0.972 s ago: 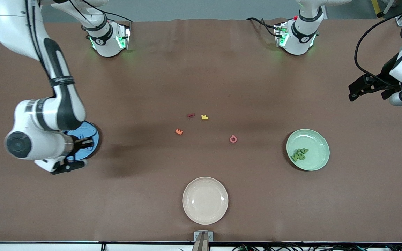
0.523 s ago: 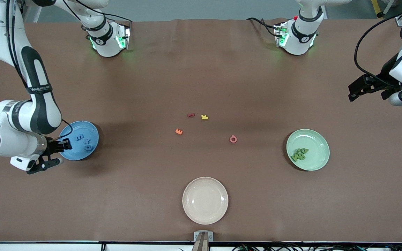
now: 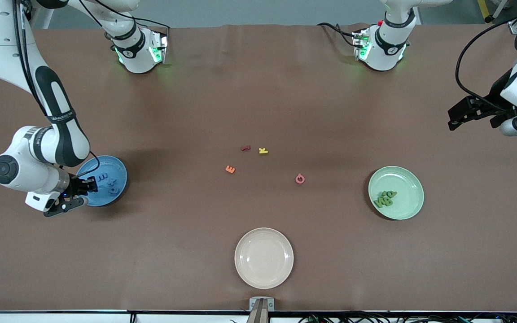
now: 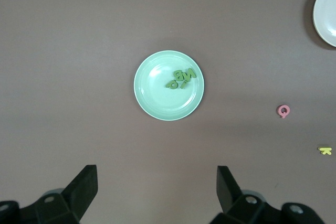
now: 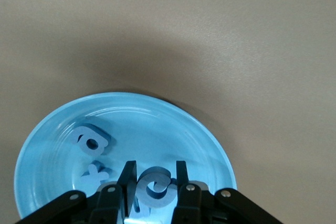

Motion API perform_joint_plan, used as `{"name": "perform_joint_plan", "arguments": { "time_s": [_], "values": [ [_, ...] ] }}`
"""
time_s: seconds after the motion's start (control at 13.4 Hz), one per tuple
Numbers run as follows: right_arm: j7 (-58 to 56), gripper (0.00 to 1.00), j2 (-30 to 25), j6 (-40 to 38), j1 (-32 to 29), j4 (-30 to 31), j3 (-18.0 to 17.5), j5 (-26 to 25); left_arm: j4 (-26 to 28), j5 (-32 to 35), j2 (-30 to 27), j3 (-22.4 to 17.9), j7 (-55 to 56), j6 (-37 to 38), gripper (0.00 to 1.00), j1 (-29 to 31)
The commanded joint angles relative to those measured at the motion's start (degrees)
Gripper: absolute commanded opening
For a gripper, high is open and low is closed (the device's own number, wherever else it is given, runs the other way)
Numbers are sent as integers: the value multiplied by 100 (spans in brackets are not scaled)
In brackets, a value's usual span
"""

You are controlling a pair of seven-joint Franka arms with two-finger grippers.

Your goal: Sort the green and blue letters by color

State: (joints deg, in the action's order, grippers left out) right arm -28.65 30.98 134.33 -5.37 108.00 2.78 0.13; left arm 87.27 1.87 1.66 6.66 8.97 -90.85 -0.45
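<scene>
Brown counter [image 3: 258, 89]: right gripper [image 5: 155, 190] low over the blue plate [image 3: 117, 168], fingers pinching a blue letter [image 5: 153, 186] off to one side of three others. Green letters [image 3: 385, 198] heaped on the green plate [image 3: 409, 181]; left gripper [image 4: 157, 187] waiting, fingers spread, empty.

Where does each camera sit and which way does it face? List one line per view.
Front view: high, facing both bases; shows blue plate, green plate, both arms.
Left wrist view: over the green plate, looking down; left gripper open.
Right wrist view: over the blue plate; right gripper shut on a blue letter.
Shared: front and left wrist views both show the pink ring letter.
</scene>
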Motion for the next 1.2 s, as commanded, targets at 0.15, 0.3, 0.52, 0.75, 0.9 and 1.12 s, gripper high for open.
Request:
{"name": "perform_joint_plan", "arguments": {
  "time_s": [0.15,0.3,0.52,0.75,0.9,1.12],
  "values": [
    [-27,88,-118,84,-70,116,-84,-75,-9,-108,1,2,-97,-29,100,36],
    [-27,99,-197,32,-61,108,-93,-75,-17,-108,1,2,-97,-29,100,36],
    [43,99,-643,-546,-26,90,-110,-75,-9,-108,1,2,-97,-29,100,36],
    [568,99,-1250,-1302,62,81,-111,-75,-9,-108,1,2,-97,-29,100,36],
    [1000,99,-1689,-1864,150,46,-119,-75,-9,-108,1,2,-97,-29,100,36],
    [1711,99,-1990,-3110,255,-636,-128,-57,0,-108,-8,2,-97,-29,100,45]
  ]
}}
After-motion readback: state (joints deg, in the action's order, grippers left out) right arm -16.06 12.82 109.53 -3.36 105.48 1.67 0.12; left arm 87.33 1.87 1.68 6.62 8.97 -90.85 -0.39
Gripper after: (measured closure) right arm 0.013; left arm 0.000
